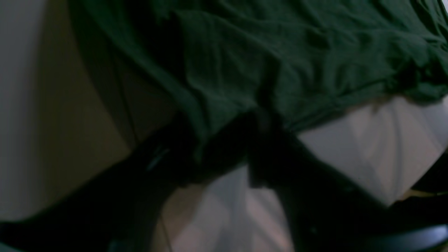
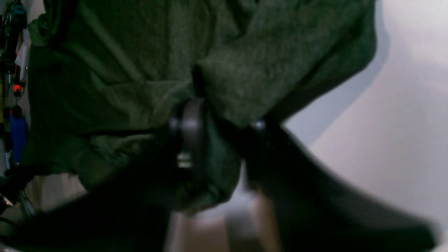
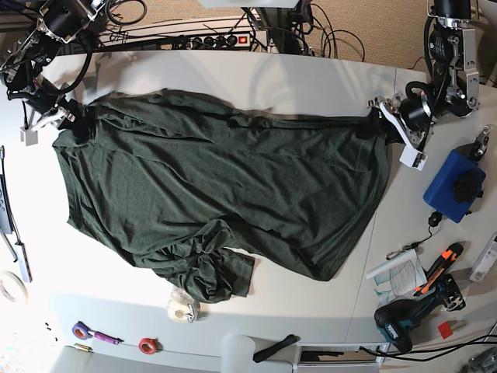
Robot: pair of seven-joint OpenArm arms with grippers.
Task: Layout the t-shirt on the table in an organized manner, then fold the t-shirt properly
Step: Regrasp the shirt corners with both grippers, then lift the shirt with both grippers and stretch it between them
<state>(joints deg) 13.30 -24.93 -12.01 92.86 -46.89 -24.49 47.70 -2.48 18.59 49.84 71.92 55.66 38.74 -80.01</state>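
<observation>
While the dark green t-shirt (image 3: 217, 194) lies spread across the white worktop (image 3: 311, 74), the left hand (image 3: 374, 123) grips the t-shirt's corner nearest the blue box (image 3: 454, 183) and the right hand (image 3: 71, 118) clamps its opposite corner.

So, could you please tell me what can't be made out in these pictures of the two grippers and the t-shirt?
- Left gripper: its fingertips are buried in the t-shirt edge in the base view; the left wrist view is dark and blurred.
- Right gripper: its fingertips are small and hidden by cloth in the base view; the right wrist view is motion-blurred.
- The bunched sleeve: its layers cannot be told apart.
- The table: its seam under the shirt is covered.
</observation>
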